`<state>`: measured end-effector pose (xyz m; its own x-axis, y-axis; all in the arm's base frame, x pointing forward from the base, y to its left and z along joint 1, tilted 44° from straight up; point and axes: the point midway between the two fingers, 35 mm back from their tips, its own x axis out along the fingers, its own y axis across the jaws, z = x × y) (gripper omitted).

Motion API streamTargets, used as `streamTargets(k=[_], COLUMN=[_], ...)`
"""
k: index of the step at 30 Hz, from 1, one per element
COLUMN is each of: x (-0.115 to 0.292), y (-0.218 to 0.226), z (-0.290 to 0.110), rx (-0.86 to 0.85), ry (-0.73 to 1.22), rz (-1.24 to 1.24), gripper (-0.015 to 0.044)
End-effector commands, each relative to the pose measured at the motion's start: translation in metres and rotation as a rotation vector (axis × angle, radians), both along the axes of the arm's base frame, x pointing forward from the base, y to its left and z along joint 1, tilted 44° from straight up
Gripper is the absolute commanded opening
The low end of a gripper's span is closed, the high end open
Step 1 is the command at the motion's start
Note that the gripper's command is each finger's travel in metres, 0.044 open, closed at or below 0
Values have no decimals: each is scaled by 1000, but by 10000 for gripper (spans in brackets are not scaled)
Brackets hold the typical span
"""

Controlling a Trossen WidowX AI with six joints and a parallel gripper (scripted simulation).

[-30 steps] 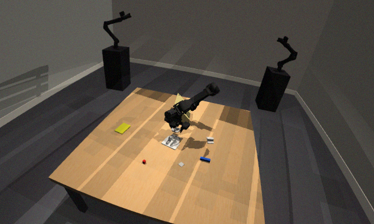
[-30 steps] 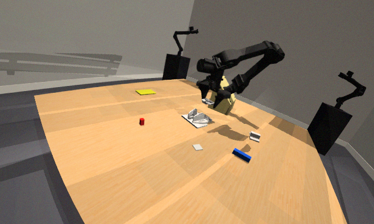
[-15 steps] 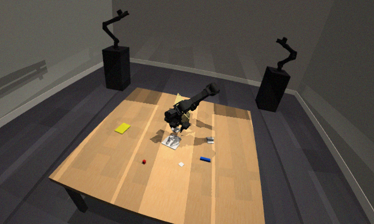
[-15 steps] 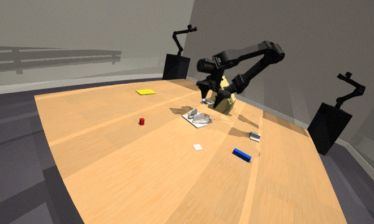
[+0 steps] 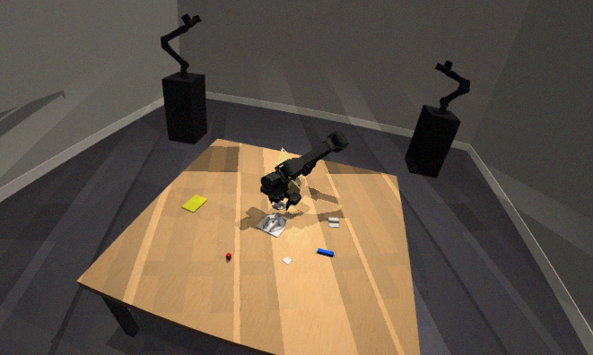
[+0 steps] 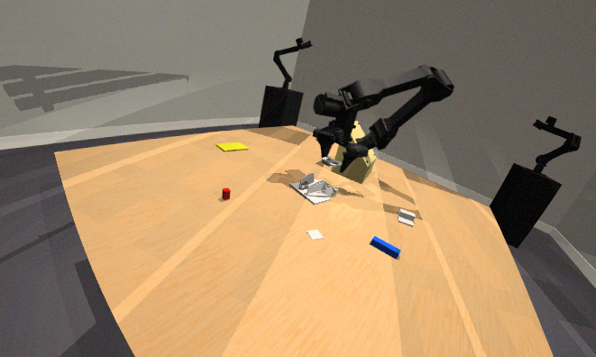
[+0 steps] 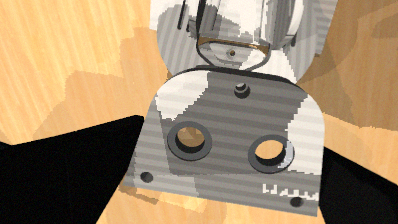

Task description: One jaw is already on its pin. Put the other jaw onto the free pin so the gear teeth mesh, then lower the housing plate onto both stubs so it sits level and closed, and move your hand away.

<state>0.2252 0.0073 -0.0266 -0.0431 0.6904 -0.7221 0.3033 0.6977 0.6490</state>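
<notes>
My gripper [image 5: 282, 205] [image 6: 334, 163] [image 7: 225, 139] is shut on the grey housing plate [image 5: 277, 205] [image 6: 330, 160] [image 7: 225, 112], one finger at each side edge. The plate hangs above the table, behind the base assembly in the top and exterior views. Its two large ringed holes show in the wrist view, with table wood visible through them. The white base [image 5: 276, 233] [image 6: 320, 201] [image 7: 326, 25] lies on the table with grey jaw parts [image 5: 273, 222] [image 6: 319, 188] on it. In the wrist view the plate covers the near part of the assembly. The pins, stubs and gear teeth cannot be made out.
A pale yellow block [image 5: 283, 155] [image 6: 363, 169] stands behind the gripper. A small grey-white bracket [image 5: 334, 222] [image 6: 406, 217], a blue bar [image 5: 326, 253] [image 6: 385, 247], a white square [image 5: 287, 260] [image 6: 315, 234], a red piece [image 5: 228, 256] [image 6: 225, 194] and a yellow pad [image 5: 195, 203] [image 6: 232, 147] lie around.
</notes>
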Motion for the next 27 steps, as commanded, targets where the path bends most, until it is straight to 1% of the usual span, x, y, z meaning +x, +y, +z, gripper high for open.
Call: streamTargets(k=[1,27], x=[0,-1], y=[0,28], z=[-1,-32], rx=[-5,-6], ry=[-3,-4], rz=[7,7], gripper=[351,351])
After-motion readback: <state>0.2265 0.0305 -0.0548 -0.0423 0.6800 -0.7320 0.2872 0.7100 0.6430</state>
